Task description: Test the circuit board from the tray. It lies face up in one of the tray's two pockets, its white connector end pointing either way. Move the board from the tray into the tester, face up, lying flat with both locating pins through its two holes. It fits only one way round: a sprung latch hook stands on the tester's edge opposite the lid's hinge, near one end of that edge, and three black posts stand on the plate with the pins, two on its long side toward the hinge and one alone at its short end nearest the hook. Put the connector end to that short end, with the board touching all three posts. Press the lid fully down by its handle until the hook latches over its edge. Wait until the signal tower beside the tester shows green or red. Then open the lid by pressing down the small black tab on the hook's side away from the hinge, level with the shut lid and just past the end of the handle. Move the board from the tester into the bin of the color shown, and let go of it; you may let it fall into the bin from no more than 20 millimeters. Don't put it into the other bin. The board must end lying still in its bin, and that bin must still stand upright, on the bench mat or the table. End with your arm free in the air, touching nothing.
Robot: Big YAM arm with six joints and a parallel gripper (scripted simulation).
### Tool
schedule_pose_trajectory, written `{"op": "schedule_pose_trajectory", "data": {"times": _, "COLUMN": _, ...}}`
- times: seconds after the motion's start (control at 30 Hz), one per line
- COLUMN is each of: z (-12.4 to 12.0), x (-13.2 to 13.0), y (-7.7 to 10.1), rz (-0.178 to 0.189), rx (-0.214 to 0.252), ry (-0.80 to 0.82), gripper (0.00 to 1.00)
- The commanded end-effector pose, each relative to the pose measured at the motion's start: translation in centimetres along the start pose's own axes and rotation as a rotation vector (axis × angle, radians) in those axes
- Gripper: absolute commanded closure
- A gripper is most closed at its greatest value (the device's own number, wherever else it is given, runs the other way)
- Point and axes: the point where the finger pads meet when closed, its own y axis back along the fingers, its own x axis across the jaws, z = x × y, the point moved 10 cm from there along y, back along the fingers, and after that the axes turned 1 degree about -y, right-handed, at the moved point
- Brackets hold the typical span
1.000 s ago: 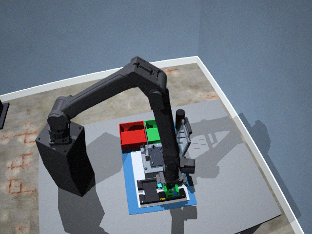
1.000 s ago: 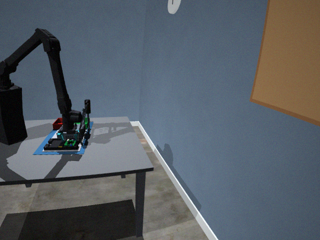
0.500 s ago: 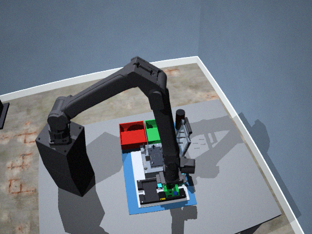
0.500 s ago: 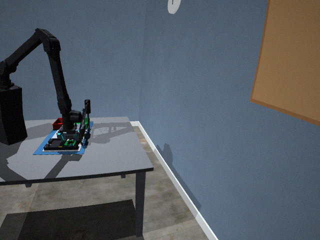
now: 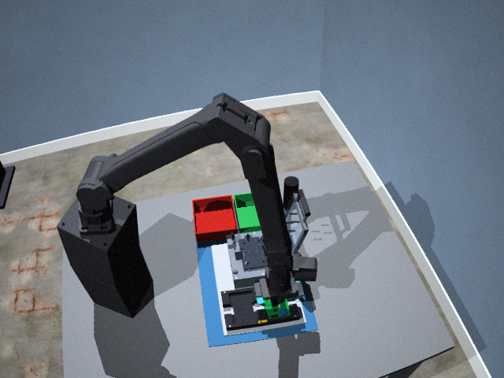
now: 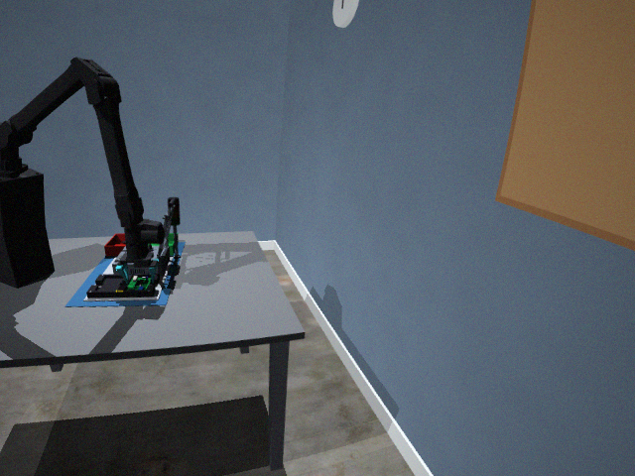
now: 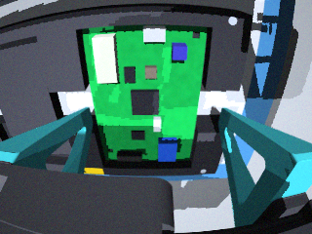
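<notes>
The green circuit board (image 5: 278,310) (image 6: 137,283) (image 7: 146,97) lies face up in the right pocket of the black tray (image 5: 228,321) (image 6: 100,293) (image 7: 228,58). In the wrist view its white parts sit at the far end. My gripper (image 5: 276,302) (image 6: 134,271) (image 7: 155,115) is open and points straight down just above the board. Its teal fingers stand on either side of the board's near half and touch nothing. The tray's left pocket is empty. The tester (image 5: 251,250) stands behind the tray with its lid (image 5: 296,221) raised. The dark signal tower (image 5: 290,186) (image 6: 174,207) stands beside it.
A red bin (image 5: 215,221) (image 6: 113,246) and a green bin (image 5: 246,216) stand side by side behind the tester. Everything sits on a blue mat (image 5: 211,325) (image 6: 81,299) on the grey table. My forearm hides part of the tester and of the green bin.
</notes>
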Motion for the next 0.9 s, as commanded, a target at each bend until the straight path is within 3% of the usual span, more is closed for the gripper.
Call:
{"op": "schedule_pose_trajectory", "data": {"times": 0.0, "z": -0.42, "x": 0.11, "y": -1.0, "rz": 0.002, "rx": -0.002, "ry": -0.002, "gripper": 0.08}}
{"op": "schedule_pose_trajectory", "data": {"times": 0.87, "z": -0.39, "x": 0.32, "y": -1.32, "rz": 0.006, "rx": -0.003, "ry": -0.003, "gripper": 0.08}}
